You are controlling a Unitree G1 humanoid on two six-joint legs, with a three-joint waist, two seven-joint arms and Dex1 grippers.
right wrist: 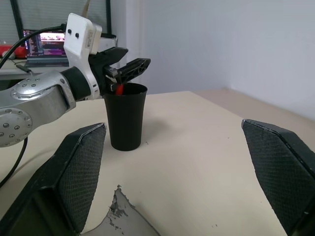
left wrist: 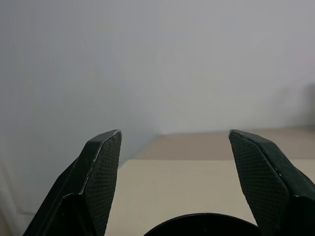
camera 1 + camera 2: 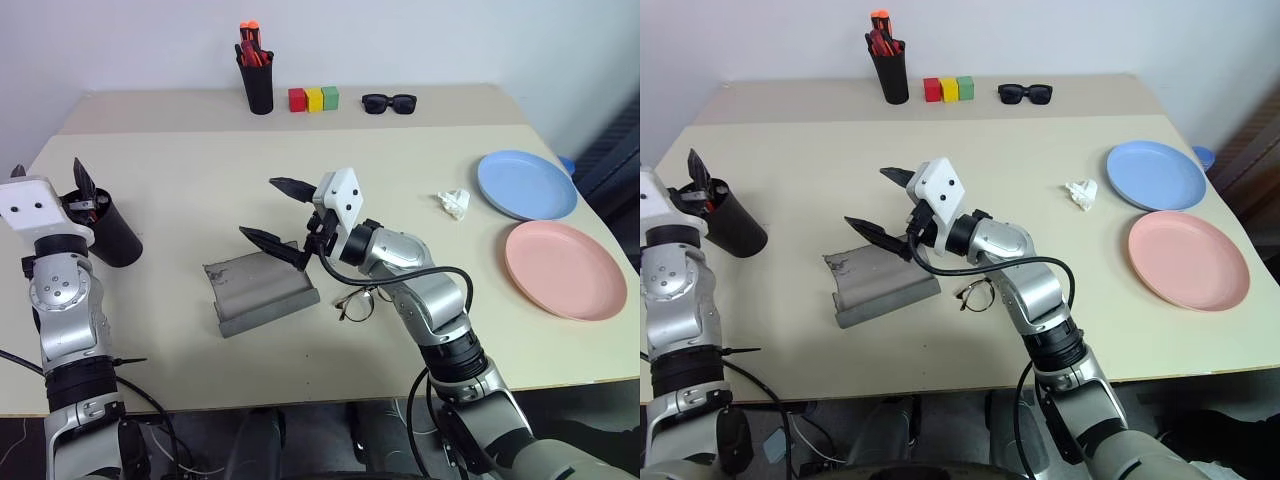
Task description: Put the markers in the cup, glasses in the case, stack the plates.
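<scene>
Hovering at the left edge of the frame, the left gripper (image 3: 84,186) sits just over the mouth of the cup (image 3: 115,235), its two black fingers parted with nothing between them; a red marker (image 1: 119,89) pokes up from the cup's rim right under those fingers. Near the centre of the frame the right gripper (image 3: 280,213) hangs above the case (image 3: 260,290), jaws spread wide and empty. That grey case lies open on the table (image 3: 200,160), just below centre. Beside its right end, partly hidden under the right arm, lie the glasses (image 3: 357,302), outside the case. At the right of the frame the blue plate (image 3: 526,184) and the pink plate (image 3: 565,268) lie side by side, unstacked, with a crumpled white scrap (image 3: 454,203) just left of the blue one. Along the top edge stand a pen holder (image 3: 256,78) with orange-red pens, three coloured blocks (image 3: 314,98) and black sunglasses (image 3: 389,103).
</scene>
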